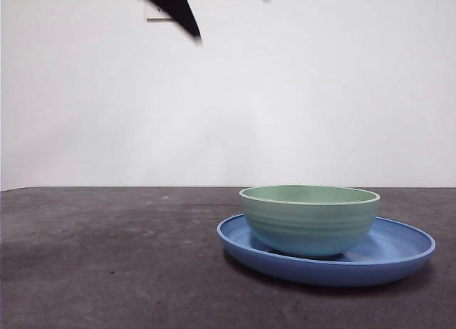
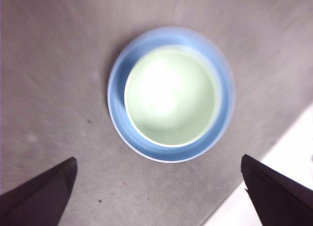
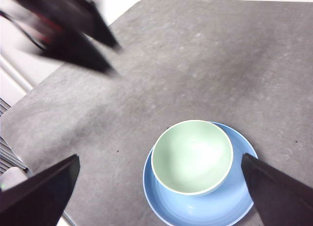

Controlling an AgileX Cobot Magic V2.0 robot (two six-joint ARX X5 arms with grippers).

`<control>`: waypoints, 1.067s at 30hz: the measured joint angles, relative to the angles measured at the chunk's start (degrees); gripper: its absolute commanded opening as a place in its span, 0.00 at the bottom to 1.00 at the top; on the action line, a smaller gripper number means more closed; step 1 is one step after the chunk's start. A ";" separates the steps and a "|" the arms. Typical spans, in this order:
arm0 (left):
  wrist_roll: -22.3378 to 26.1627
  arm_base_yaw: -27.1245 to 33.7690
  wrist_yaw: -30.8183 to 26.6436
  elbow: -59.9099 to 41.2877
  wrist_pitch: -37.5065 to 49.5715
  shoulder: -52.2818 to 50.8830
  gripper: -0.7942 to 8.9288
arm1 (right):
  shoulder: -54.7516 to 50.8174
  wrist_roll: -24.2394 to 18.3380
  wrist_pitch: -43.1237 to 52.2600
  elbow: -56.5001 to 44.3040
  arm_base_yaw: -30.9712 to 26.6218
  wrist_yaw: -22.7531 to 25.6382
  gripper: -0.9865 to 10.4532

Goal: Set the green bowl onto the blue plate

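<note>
On the left of the front view only bare dark grey felt-like worktop [image 1: 107,258] is seen, with a plain white wall [image 1: 285,94] behind it. At the upper left of that view a blurred black gripper tip hangs high over the worktop; in the right wrist view it is matched to the left gripper [image 3: 110,57], seen blurred and well apart from the dishes. Right of centre, the wide, shallow, glossy medium-blue round plate [image 1: 399,251] lies flat on the worktop. The pale mint-green glossy round bowl [image 1: 310,218], faintly ridged on its outer wall, is seated upright on the plate, its open mouth turned straight up; being round, it shows no long axis. It is set off-centre on the plate, toward the left side as seen from the front, so that a wider band of blue is left bare on the right. In the left wrist view the left gripper's fingers [image 2: 44,196] are held wide apart and grip nothing, and the bowl [image 2: 169,95] on the plate [image 2: 117,89] is seen from above, between and beyond them, untouched. In the right wrist view the right gripper [image 3: 161,196] has its fingers [image 3: 41,194] likewise spread wide and empty, with the bowl [image 3: 191,156] and plate [image 3: 205,211] lying between them and clear of both.
</note>
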 measured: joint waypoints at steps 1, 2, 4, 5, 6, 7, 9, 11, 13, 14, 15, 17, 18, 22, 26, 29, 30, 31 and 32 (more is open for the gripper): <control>0.46 0.07 0.00 0.00 0.09 -3.39 0.76 | 0.00 0.00 0.00 0.00 0.00 0.00 0.63; 1.20 0.07 0.02 -0.13 0.20 -6.47 0.76 | 0.00 0.00 0.00 0.00 0.00 0.00 0.63; 2.25 0.22 0.04 -2.93 0.24 -12.94 0.76 | 0.00 0.00 0.00 0.00 0.02 0.00 0.63; 2.89 0.39 0.04 -5.09 0.28 -16.15 0.76 | 0.00 0.00 -0.02 0.00 0.02 0.00 0.63; 3.48 0.63 0.04 -7.80 0.31 -19.43 0.76 | 0.00 0.00 -0.02 0.00 0.00 0.00 0.63; 4.20 0.81 0.02 -11.02 0.46 -22.86 0.76 | 0.00 0.00 -0.02 0.00 0.00 0.00 0.63; 4.55 1.09 0.02 -16.57 3.21 -28.06 0.76 | 0.00 0.00 -0.07 0.00 0.00 0.00 0.63; 4.63 1.55 0.04 -22.71 8.37 -33.79 0.76 | 0.00 0.00 -0.20 0.00 0.00 0.00 0.63; 4.72 2.23 0.02 -30.34 13.94 -40.59 0.76 | 0.00 0.00 -0.31 0.00 0.00 0.00 0.63; 4.74 2.43 0.02 -33.66 15.91 -43.41 0.76 | 0.00 0.00 -0.31 0.00 0.00 0.00 0.63; 4.74 2.69 0.02 -38.23 18.23 -47.19 0.76 | 0.00 0.00 -0.35 0.00 0.00 0.00 0.63; 4.74 2.97 0.02 -44.72 21.31 -52.15 0.76 | 0.00 0.00 -0.39 0.00 0.00 0.00 0.63; 4.72 2.97 0.02 -48.30 22.58 -54.80 0.76 | 0.00 0.00 -0.42 0.00 0.00 0.00 0.63; 4.28 2.97 0.04 -60.61 27.15 -63.71 0.76 | 0.00 0.04 -0.44 0.00 0.00 -0.02 0.63; 2.80 2.97 0.02 -68.78 28.92 -70.29 0.76 | 0.00 0.04 -0.44 0.00 0.00 -0.02 0.63; 1.99 2.97 0.02 -71.78 28.92 -73.70 0.76 | 0.00 0.04 -0.46 0.00 0.00 -0.02 0.63; 1.90 2.97 0.02 -72.04 28.94 -74.42 0.76 | 0.00 0.04 -0.46 0.00 0.00 -0.02 0.63; 1.64 2.97 0.02 -72.08 29.18 -75.06 0.76 | 0.00 0.04 -0.46 0.00 0.02 -0.04 0.63; 1.51 2.97 0.02 -72.08 29.44 -75.47 0.76 | 0.00 0.04 -0.46 0.00 0.00 -0.04 0.63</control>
